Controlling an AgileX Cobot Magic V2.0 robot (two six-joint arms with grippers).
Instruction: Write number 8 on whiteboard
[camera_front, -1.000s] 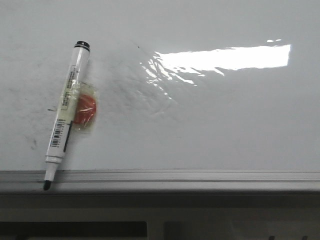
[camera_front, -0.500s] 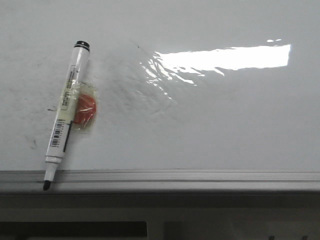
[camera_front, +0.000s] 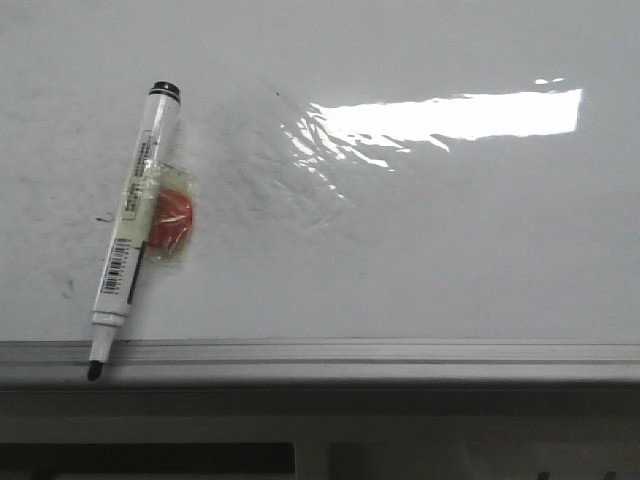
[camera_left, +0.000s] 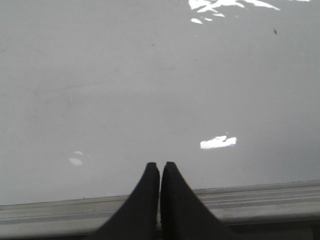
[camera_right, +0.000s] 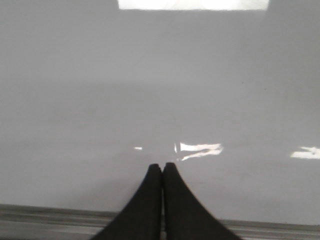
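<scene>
No figure was yet drawn on the whiteboard (camera_front: 420, 260). Both sets of fingers, left (camera_left: 160, 166) and right (camera_right: 162, 166), were pressed closed and empty. The marker (camera_front: 132, 233), at nine o'clock with its tip overhanging the rail, could be knocked off by a careless grasp.

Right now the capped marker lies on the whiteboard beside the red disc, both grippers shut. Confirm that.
One thing is wrong: the marker is uncapped, its black tip bare on the edge rail, per the front view. It does lie on the whiteboard beside the red disc, with the left gripper and right gripper shut.
</scene>
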